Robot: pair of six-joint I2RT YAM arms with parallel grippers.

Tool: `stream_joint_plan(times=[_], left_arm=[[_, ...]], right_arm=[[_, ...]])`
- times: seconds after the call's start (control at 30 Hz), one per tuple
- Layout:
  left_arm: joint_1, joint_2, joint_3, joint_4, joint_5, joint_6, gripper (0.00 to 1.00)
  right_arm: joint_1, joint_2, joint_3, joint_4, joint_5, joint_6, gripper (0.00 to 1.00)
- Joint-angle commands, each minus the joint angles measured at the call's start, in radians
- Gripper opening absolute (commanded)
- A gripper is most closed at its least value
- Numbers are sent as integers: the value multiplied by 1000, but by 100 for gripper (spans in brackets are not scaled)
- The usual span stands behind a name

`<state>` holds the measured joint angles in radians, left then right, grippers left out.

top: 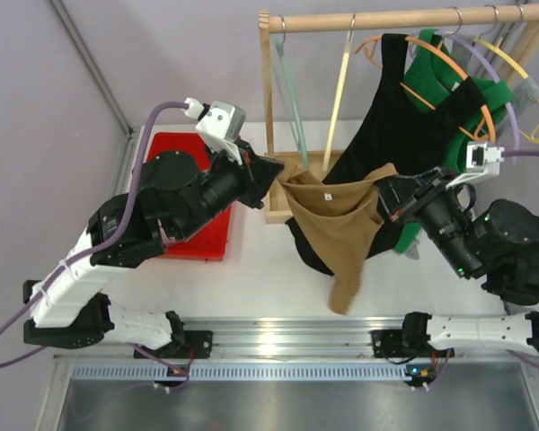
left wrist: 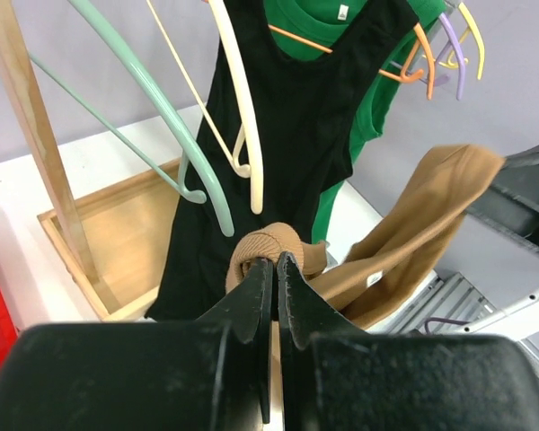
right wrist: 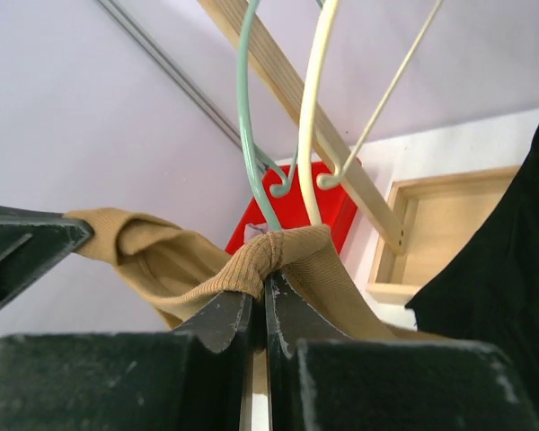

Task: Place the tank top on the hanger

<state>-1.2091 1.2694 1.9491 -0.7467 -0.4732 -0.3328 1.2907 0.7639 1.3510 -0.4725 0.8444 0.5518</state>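
the tank top (top: 341, 224) is off the table (top: 251, 269), strung between the two arms in front of the wooden rack (top: 377, 18). the left jaws are closed tight on a bunched fold of its edge; in the left wrist view the tan fabric (left wrist: 413, 215) bulges just above the pinched tips. the right jaws are likewise clamped on a bunched fold at the opposite end, and in the right wrist view the ribbed cloth (right wrist: 287, 256) is gathered over the tips. between the two grips the upper edge sags in a shallow curve. the body of the garment droops below it, and its lowest end hangs toward the near edge of the table; contact there cannot be told.

the hanger (top: 340, 99) hangs from the rack's top rail, just beside a pale green hanger (top: 292, 99) and left of a black garment (top: 404, 117). the tank top is not on it. in the right wrist view the hanger's curved arm (right wrist: 319, 108) rises just above the gripped fold; whether they touch cannot be told. a red tray (top: 166, 144) lies under the left arm.
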Motion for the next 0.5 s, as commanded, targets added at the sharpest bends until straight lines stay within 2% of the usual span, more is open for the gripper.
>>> stream_joint_plan(times=[0.0,0.23,0.4,0.47], left_arm=[[-4,-19,33,92,-44,57,0],[-4,-62,-12,125,-84,71,0],[-4,-67,-36,118,-99,72,0],[-6,-79,-96,127,-105,46,0]], right_arm=[[-8,63,115,-52,4,-156,0],[-8,136,220,-120,2,-193,0],[-8,163,238,-150,28,-190,0],[-8,161,214,-176,35,-158,0]])
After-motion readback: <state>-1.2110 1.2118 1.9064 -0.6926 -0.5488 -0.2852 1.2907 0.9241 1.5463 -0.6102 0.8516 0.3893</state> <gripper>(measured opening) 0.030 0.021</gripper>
